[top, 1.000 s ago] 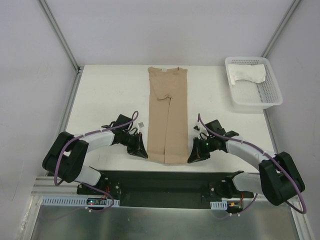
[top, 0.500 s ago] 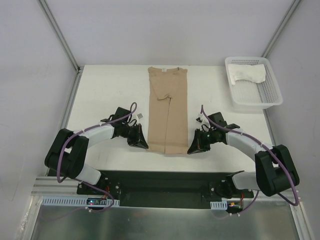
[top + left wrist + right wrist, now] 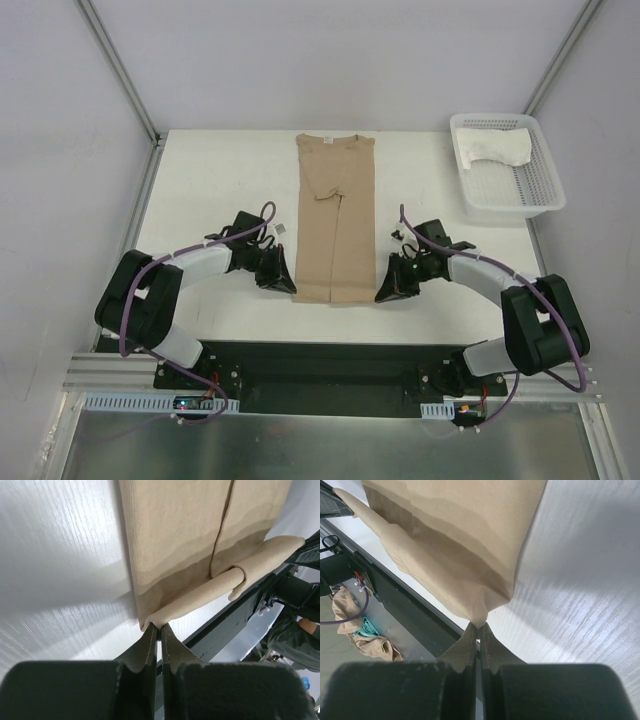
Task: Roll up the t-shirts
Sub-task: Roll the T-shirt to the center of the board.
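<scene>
- Top external view: the tan t-shirt (image 3: 335,215) lies down the middle of the white desk (image 3: 210,190) as a long narrow strip. Its collar is at the far end, and two lengthwise flaps meet in a line along its near half.
- In the wrist views the cloth is soft with a fine rib. Its near hem is turned over into a loose, rounded tube with a darker band of shadow just above it. The desk surface there shows a faint wood grain.
- The left end effector (image 3: 284,286) is pressed together on the left corner of the turned hem, pinching the cloth edge at its fingertips.
- The right end effector (image 3: 385,294) pinches the right corner the same way, with the cloth drawn to a point between its fingers.
- A white plastic mesh basket (image 3: 548,205) sits at the desk's far right corner. The white t-shirt (image 3: 495,148) lies bunched in its far end.
- Compared with a second ago, the near hem lies farther from the desk's near edge and the strip looks shorter. Both end effectors have moved away from the bases with the hem.
</scene>
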{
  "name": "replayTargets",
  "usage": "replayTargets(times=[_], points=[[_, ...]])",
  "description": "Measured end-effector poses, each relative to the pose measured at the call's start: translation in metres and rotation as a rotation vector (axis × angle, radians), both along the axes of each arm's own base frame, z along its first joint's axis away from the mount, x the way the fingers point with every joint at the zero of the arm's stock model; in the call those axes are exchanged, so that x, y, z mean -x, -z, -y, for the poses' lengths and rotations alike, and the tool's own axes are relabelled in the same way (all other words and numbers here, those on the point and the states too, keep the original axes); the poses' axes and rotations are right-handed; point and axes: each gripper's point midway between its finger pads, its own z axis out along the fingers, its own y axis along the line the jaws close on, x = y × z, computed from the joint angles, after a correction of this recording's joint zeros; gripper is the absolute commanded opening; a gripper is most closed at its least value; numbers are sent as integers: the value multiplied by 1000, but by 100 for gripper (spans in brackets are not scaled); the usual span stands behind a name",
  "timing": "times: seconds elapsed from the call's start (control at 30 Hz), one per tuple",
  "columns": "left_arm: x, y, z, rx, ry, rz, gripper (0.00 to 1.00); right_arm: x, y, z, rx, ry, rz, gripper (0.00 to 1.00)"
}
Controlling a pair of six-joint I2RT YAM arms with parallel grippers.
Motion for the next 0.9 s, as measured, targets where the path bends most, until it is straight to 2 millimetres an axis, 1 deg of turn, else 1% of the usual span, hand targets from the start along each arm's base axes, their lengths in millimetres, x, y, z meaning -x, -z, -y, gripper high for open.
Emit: replayTargets(times=[0.07,0.13,0.17,0.2,0.3,0.33,0.37,0.43,0.5,0.53,0.57,0.6,0.67,0.7,0.8,0.9], points=[[-4,0,0,-9,-3,10,4,-2,1,0,3,-1,-1,1],[-7,1,0,-15,-4,15,16,-5,3,0,6,-4,-3,15],[-9,2,0,-20,-4,19,20,-7,4,0,8,-6,-2,21],[-10,3,-1,-27,-3,25,23,-9,5,0,10,-6,-1,30],[-16,3,-4,-38,-9,40,31,-15,6,2,29,-13,17,37],[-17,3,-6,-42,-6,47,35,-18,4,3,40,-25,31,38],[-19,3,-8,-48,-6,55,36,-22,1,4,47,-40,55,38],[-19,-1,-12,-57,20,94,34,-31,-8,6,57,-83,118,38],[-17,-12,-13,-37,72,156,31,-34,-19,8,63,-156,204,36],[-16,-18,-12,-24,106,194,23,-33,-24,9,65,-196,243,34],[-14,-25,-10,-4,140,230,18,-31,-29,9,66,-243,282,31],[-12,-30,-8,15,169,255,12,-27,-32,8,63,-286,309,27],[-6,-35,-2,48,215,275,0,-14,-35,1,53,-400,354,24],[-2,-35,2,66,237,269,0,-5,-35,-5,42,-464,364,22],[9,-31,11,99,292,240,0,16,-32,-18,13,-585,369,20],[15,-22,16,110,317,197,0,23,-27,-23,7,-624,358,20]])
